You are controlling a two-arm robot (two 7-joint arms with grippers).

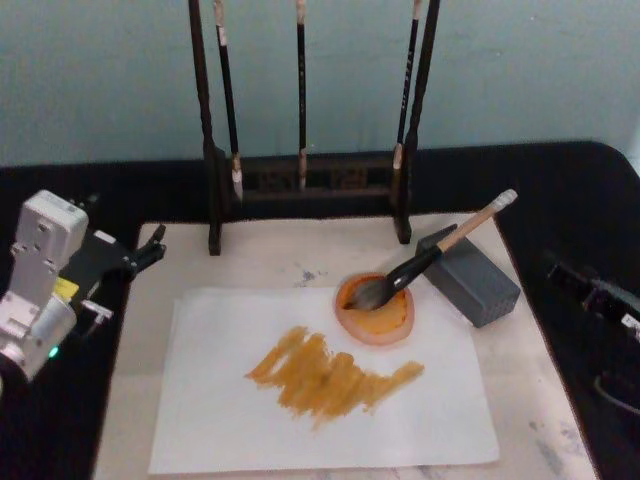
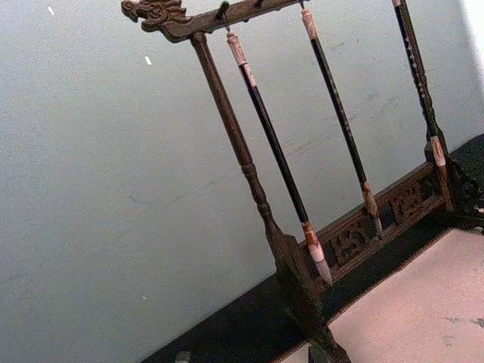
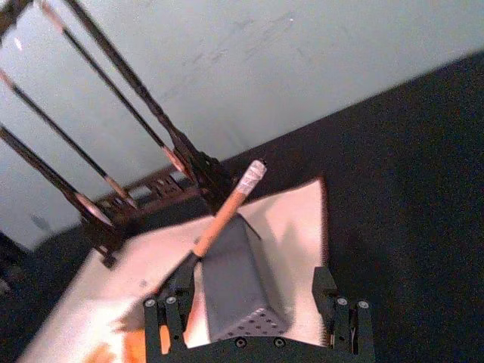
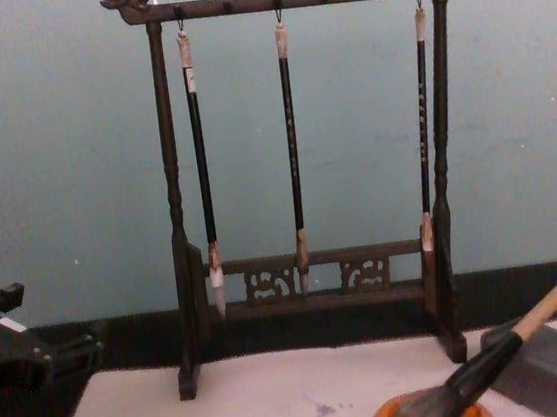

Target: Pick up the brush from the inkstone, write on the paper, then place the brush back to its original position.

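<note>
Brush (image 1: 430, 255) lying free: bristles in inkstone (image 1: 380, 338), handle slanting up across grey block (image 1: 480, 285) just right of dish. Inkstone sits on far edge of paper (image 1: 230, 420), toward right; broad orange-brown strokes across sheet's middle. Right gripper (image 1: 590, 290) over black tabletop (image 1: 570, 200), right of mat (image 1: 270, 255), apart from block, fingers (image 3: 165, 318) spread wide, holding nothing. Left gripper (image 1: 140, 250) at mat's left edge — open or closed, cannot tell. Three thin brushes (image 4: 291, 137) hang on rack (image 1: 300, 185) behind
</note>
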